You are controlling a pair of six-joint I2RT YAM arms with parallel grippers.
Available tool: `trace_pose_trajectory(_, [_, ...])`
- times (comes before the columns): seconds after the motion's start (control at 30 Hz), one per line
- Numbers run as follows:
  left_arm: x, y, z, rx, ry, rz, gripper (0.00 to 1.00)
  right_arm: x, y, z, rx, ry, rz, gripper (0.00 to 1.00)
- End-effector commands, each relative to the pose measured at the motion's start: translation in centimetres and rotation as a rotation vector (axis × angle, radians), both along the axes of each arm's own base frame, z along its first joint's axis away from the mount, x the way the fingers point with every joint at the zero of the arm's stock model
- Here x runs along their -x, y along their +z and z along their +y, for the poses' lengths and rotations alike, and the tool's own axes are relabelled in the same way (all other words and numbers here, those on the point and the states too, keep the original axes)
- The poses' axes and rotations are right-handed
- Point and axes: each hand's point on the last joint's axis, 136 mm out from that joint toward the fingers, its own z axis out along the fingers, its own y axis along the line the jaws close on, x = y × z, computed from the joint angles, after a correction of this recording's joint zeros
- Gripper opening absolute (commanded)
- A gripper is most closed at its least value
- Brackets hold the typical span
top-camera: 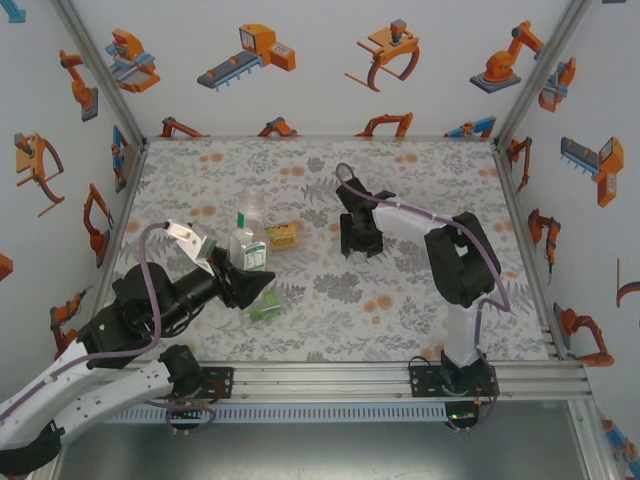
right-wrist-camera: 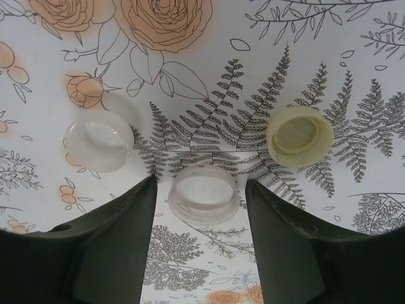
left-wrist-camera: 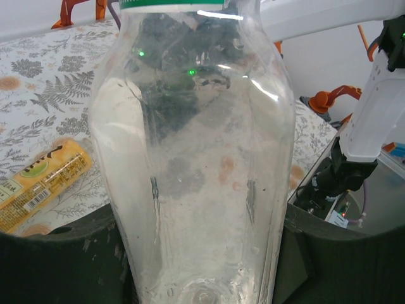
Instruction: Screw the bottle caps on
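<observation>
My left gripper is shut on a see-through bottle with a green label at its far end. The bottle's body is pressed between the two dark fingers. From above, this gripper sits at the left of the mat with the bottle upright in it. My right gripper hangs open just over the mat. A pale whitish cap lies open side up between its jaws, with a gap on each side. A clear cap and a yellowish cap lie beyond the fingertips.
A yellow-amber bottle lies on the patterned mat, and a clear bottle is held up next to it. The right gripper is at mid-table. Walls enclose the mat on three sides.
</observation>
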Motion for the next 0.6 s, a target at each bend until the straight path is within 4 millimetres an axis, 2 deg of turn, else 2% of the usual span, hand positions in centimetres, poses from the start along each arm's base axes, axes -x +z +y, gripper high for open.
trace_pose_trajectory(0.0, [0.0,1.5,0.4,0.070,0.009,-0.017,0.00,0.1,-0.8,-0.4,0.025,0.003,0.006,0.52])
trace_pose_trajectory(0.2, [0.0,1.7,0.6,0.072,0.016,-0.022,0.00,0.3,-0.9,-0.7,0.028,-0.001,-0.001,0.47])
trace_pose_trajectory(0.37, [0.0,2.0,0.5,0.084,0.014,-0.032,0.00,0.8,0.1,-1.0,0.024,-0.006,-0.012,0.43])
trace_pose_trajectory(0.57, [-0.4,1.5,-0.3,0.066,0.009,-0.026,0.00,3.3,1.4,-0.6,0.013,0.001,-0.012,0.41])
